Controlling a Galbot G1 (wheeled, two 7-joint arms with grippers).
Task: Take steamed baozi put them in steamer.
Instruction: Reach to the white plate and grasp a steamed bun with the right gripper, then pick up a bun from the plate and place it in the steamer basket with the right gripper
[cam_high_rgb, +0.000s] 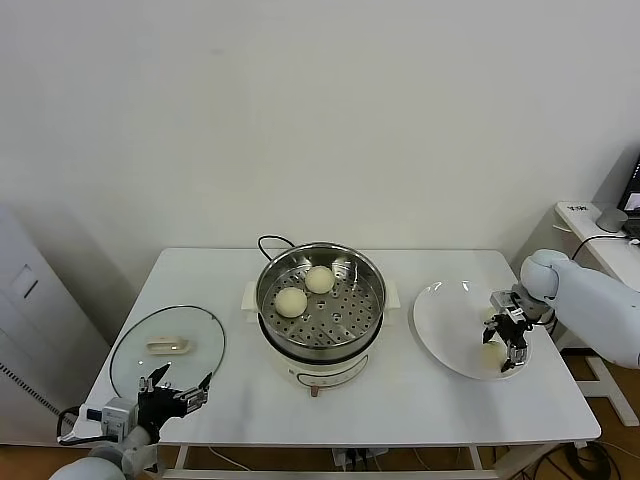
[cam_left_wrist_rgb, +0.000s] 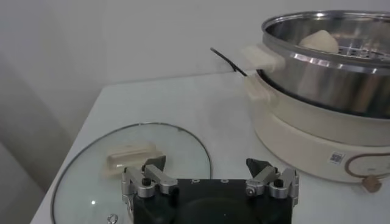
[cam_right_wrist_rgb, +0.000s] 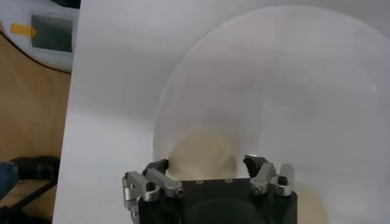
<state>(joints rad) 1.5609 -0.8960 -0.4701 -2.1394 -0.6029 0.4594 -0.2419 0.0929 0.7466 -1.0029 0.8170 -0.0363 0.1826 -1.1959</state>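
Observation:
The steel steamer (cam_high_rgb: 366, 275) stands on its white pot base at the table's middle, and it also shows in the left wrist view (cam_left_wrist_rgb: 317, 79). Two baozi lie in it, one at the back (cam_high_rgb: 319, 279) and one at the left (cam_high_rgb: 291, 301); the left wrist view shows one baozi (cam_left_wrist_rgb: 319, 41). My right gripper (cam_high_rgb: 498, 345) is down on the white plate (cam_high_rgb: 445, 315), open, its jaws on either side of a third baozi (cam_right_wrist_rgb: 201, 155). Another baozi (cam_right_wrist_rgb: 312, 207) shows partly beside the gripper body. My left gripper (cam_high_rgb: 183, 378) is parked, open and empty, at the front left.
A round glass lid (cam_high_rgb: 135, 360) with a cream handle lies flat at the table's left, just ahead of the left gripper (cam_left_wrist_rgb: 206, 164). A black cord (cam_high_rgb: 268, 243) runs behind the pot. The plate (cam_right_wrist_rgb: 274, 79) sits near the table's right edge.

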